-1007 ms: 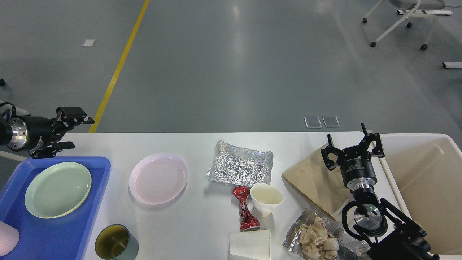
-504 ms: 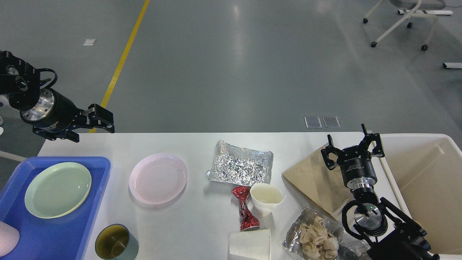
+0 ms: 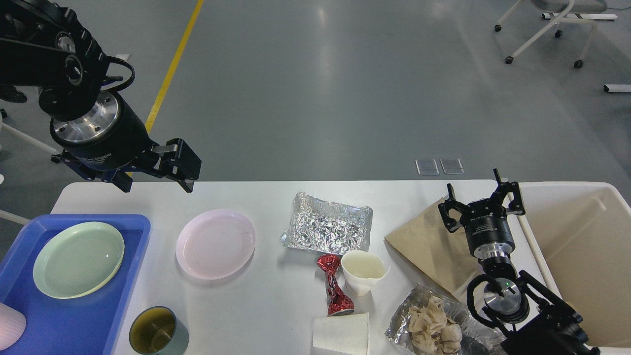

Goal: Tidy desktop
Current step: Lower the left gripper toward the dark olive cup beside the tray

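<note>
The white desktop (image 3: 276,301) holds a pink plate (image 3: 215,243), a crumpled foil sheet (image 3: 327,224), a red foil wrapper (image 3: 333,287), a white paper cup (image 3: 364,270), a second paper cup lying on its side (image 3: 341,334), a foil tray of crumpled tissue (image 3: 434,328), a brown paper sheet (image 3: 429,241) and a dark mug (image 3: 157,331). My left gripper (image 3: 154,183) is open and empty, above the table's far left edge, beyond the pink plate. My right gripper (image 3: 480,195) is open and empty over the brown paper's right end.
A blue tray (image 3: 98,315) at the left holds a green plate (image 3: 78,259) and a pink object at its near corner (image 3: 10,323). A cream bin (image 3: 577,246) stands at the table's right end. A wheeled chair (image 3: 547,29) stands far back right.
My left arm has swung up and to the right, from beside the blue tray to above the table's far edge near the pink plate. The right arm and the objects have not moved.
</note>
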